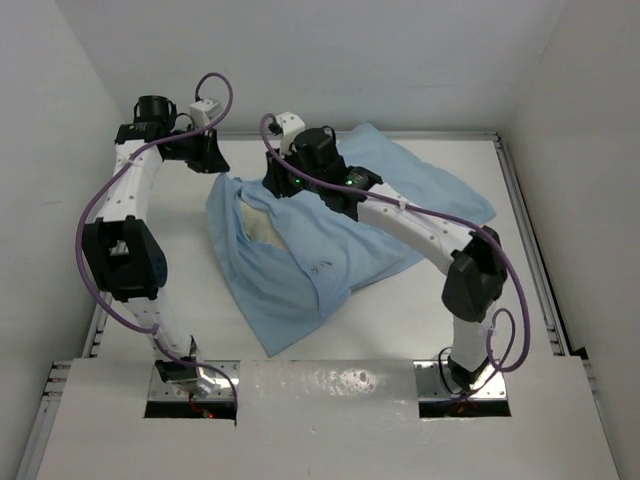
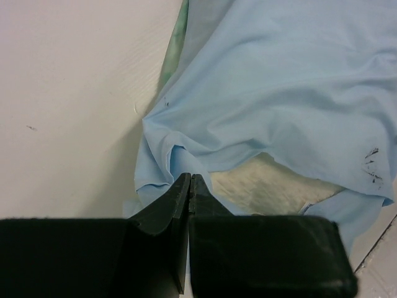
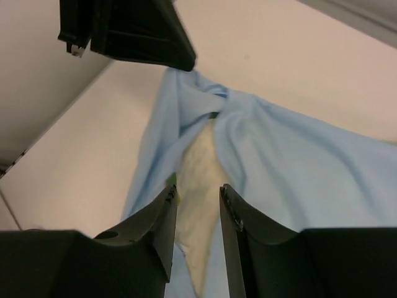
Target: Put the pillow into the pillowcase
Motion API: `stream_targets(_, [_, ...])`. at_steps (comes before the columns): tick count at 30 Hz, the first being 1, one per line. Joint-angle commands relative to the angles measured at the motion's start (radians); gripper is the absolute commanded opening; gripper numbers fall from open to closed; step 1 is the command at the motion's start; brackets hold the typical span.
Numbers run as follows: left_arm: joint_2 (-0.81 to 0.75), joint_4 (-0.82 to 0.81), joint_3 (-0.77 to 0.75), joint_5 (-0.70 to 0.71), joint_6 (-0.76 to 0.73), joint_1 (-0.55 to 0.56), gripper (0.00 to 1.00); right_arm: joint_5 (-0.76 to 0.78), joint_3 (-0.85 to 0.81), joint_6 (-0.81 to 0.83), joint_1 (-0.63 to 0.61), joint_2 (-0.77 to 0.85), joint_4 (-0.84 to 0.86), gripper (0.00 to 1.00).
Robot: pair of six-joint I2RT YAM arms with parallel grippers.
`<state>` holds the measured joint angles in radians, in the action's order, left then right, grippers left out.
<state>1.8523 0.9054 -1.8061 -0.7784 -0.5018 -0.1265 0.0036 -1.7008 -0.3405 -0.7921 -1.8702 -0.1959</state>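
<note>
Presently left pincer [image 2: 189, 180] grips the pillowcase [image 1: 330, 250] hem, left of the desk's centre. Right pincer [image 3: 195, 194], slightly open and holding nothing, sits over the exposed pillow [image 3: 197, 155]. Advise: hem taut, push pillow deeper.

The top camera sits high above and behind the near edge of the desk [image 1: 400, 320], looking down and forward, far enough off to take in the whole desk and all of the case [image 1: 300, 280]. The left wrist camera looks along the left pincer [image 2: 189, 177], very near the case's edge, down at the cloth and the desk beside it. The right wrist camera looks out between the fingers of the right pincer [image 3: 195, 192], close above the case's mouth, with the left pincer at its upper left. All three views share that mouth, where the pillow [image 1: 262, 228] shows
</note>
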Motion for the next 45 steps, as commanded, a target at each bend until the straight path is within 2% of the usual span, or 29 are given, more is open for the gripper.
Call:
stream_targets(1, [-0.074,0.006,-0.001,0.001,-0.046,-0.01,0.0,-0.157,-0.077,-0.052,-0.022,-0.133,-0.001,0.34])
stream_targets(6, [-0.07,0.007,-0.002,0.001,-0.04,-0.016,0.0,-0.231,-0.12,-0.117,-0.038,-0.23,0.015,0.38])
stream_targets(13, [-0.067,0.009,-0.001,0.011,-0.041,-0.021,0.0,-0.335,-0.106,-0.13,-0.065,-0.29,0.042,0.52])
stream_targets(32, [-0.074,0.013,0.004,0.004,-0.047,-0.03,0.0,-0.336,0.078,-0.092,-0.07,-0.118,0.122,0.43])
stream_targets(37, [-0.068,0.01,0.004,-0.002,-0.043,-0.033,0.0,-0.396,0.052,-0.068,-0.07,-0.15,0.078,0.48])
stream_targets(45, [-0.07,0.015,0.005,0.008,-0.046,-0.033,0.0,-0.373,-0.028,-0.078,-0.082,-0.236,0.043,0.46])
